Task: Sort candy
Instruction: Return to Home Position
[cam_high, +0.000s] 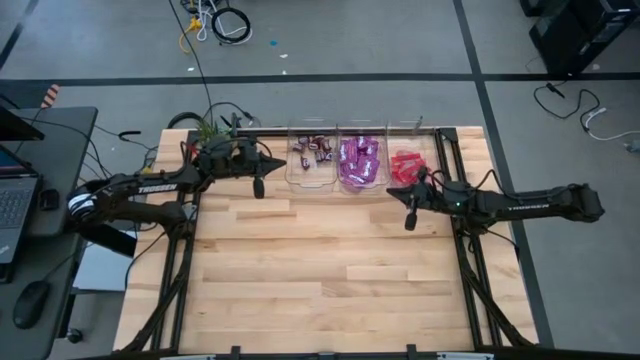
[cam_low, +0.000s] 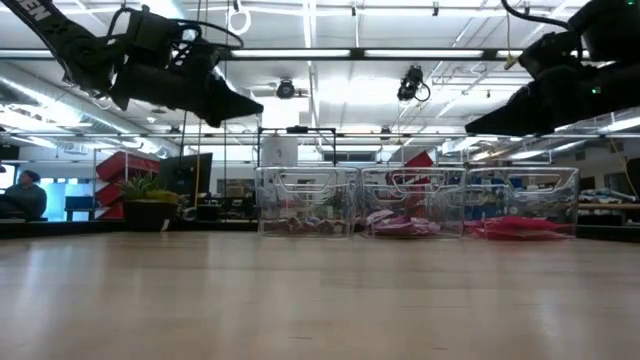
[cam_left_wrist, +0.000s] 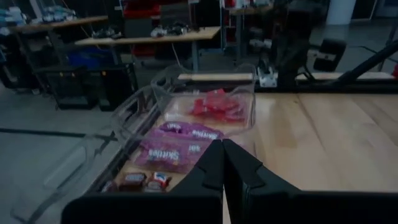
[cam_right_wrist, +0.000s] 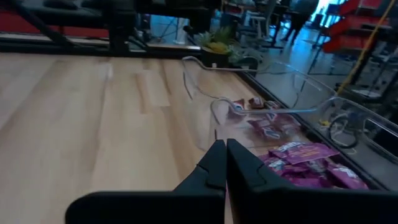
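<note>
From above, a row of three clear plastic bins (cam_high: 312, 186) stands at the far edge of the pale wooden plank table (cam_high: 330, 280). The bins hold the sorted candy: small dark brown wrapped pieces (cam_high: 313, 152), shiny purple-magenta packets (cam_high: 361, 160) and red packets (cam_high: 405, 165). The left gripper (cam_high: 258, 186) hangs just beside the brown bin and the right gripper (cam_high: 410, 218) just in front of the red one. White "TROSSEN" lettering runs along both dark arms.

From table height, both grippers hover well above the board and clear of the bin rims.

The left wrist view shows the left gripper's fingers pressed together on nothing. The purple packets carry white script that looks like "Skittles", though it is soft here.

The right wrist view shows the same for the right gripper: tips together, empty.

The sorting looks finished, so what remains is retreat. Each arm would best lift first and then draw back toward its own side. Swinging low risks clipping a light bin and spilling it.
</note>
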